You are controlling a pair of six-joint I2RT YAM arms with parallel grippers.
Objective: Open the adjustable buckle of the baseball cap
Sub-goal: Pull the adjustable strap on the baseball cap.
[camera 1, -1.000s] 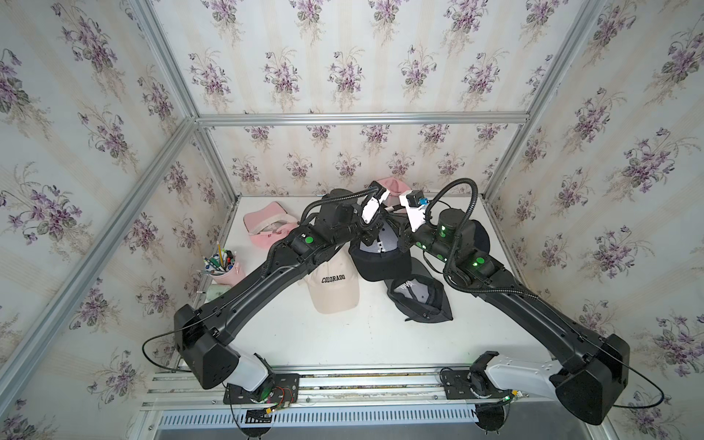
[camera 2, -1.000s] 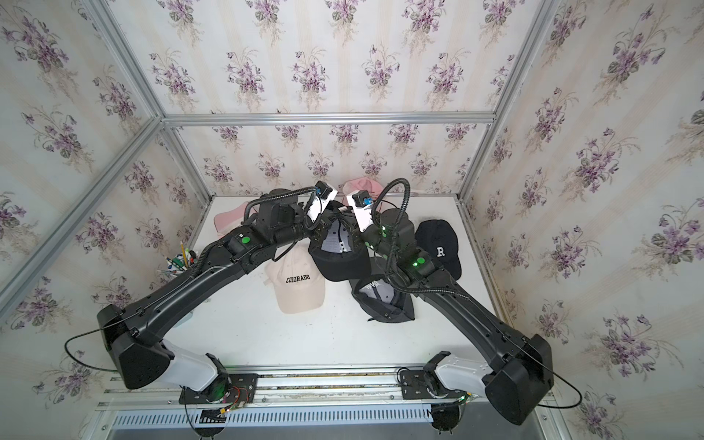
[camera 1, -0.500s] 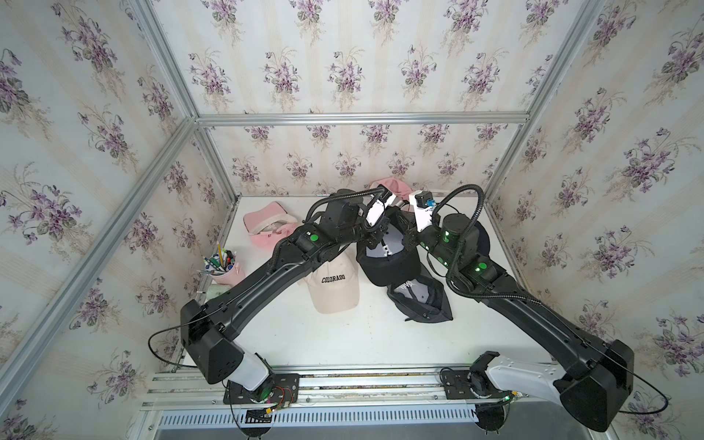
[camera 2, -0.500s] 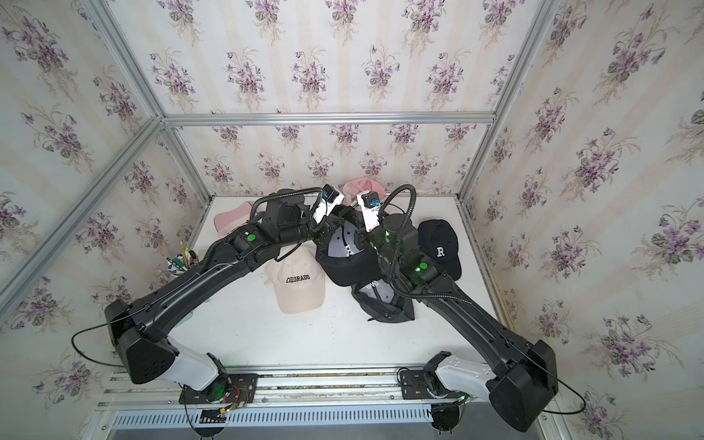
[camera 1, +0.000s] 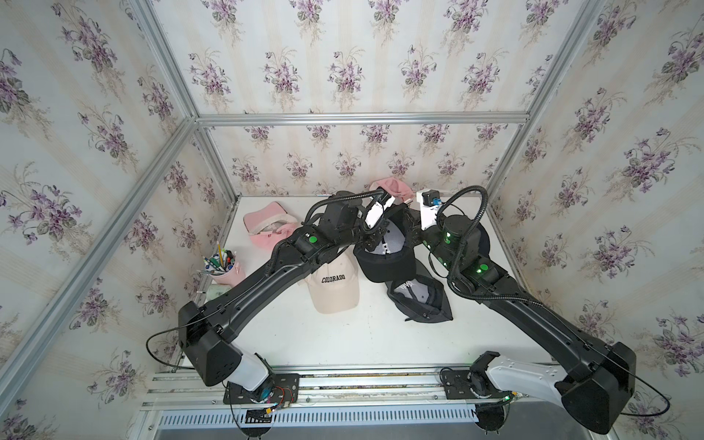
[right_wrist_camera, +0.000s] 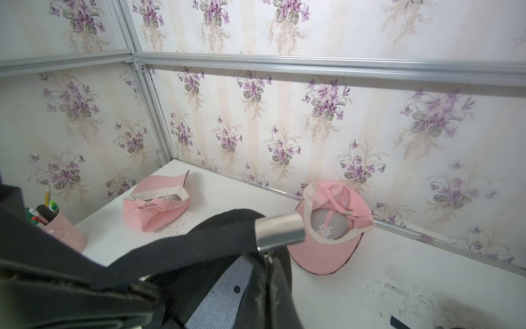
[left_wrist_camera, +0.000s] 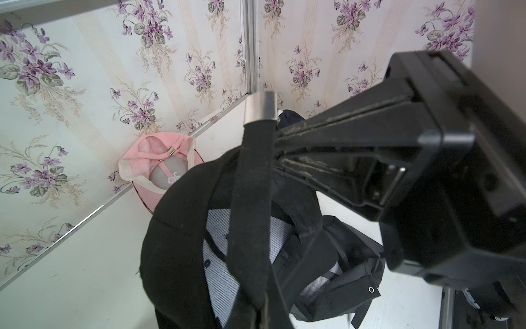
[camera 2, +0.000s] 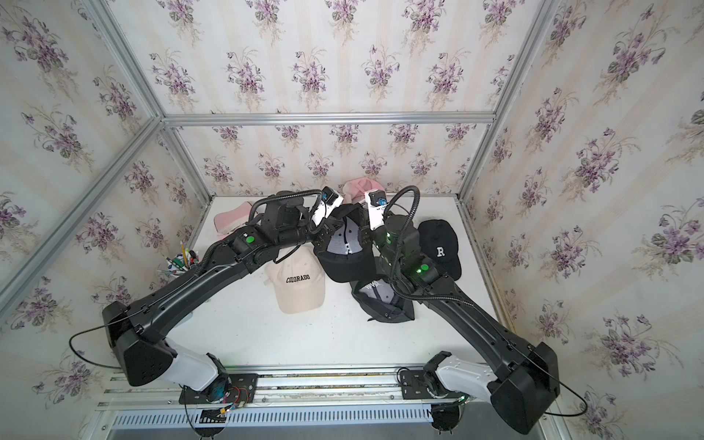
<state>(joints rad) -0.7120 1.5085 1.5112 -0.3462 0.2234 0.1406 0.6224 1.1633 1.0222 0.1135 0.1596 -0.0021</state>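
A black baseball cap (camera 1: pixel 384 263) (camera 2: pixel 344 263) hangs upside down between my two grippers, above the table, showing its grey lining. Its black strap (left_wrist_camera: pixel 250 199) runs up to a silver buckle (left_wrist_camera: pixel 260 106) (right_wrist_camera: pixel 280 229). My left gripper (left_wrist_camera: pixel 263 304) (camera 1: pixel 375 238) is shut on the strap some way below the buckle. My right gripper (right_wrist_camera: pixel 268 265) (left_wrist_camera: pixel 277 134) (camera 1: pixel 409 228) is shut on the strap right under the buckle, touching its lower edge. The strap is stretched taut between the two grips. Whether the buckle's clasp is lifted cannot be told.
On the white table (camera 1: pixel 343 343) lie a beige COLORADO cap (camera 1: pixel 335 289), an upturned dark cap (camera 1: pixel 419 301), a black cap marked R (camera 2: pixel 440 247) and two pink caps (camera 1: pixel 266 224) (camera 1: pixel 392 186). A pink pen cup (camera 1: pixel 224 266) stands at the left wall.
Both arms have shifted a little to the right with the black cap between them. The right gripper's fingers have closed fully on the strap by the buckle.
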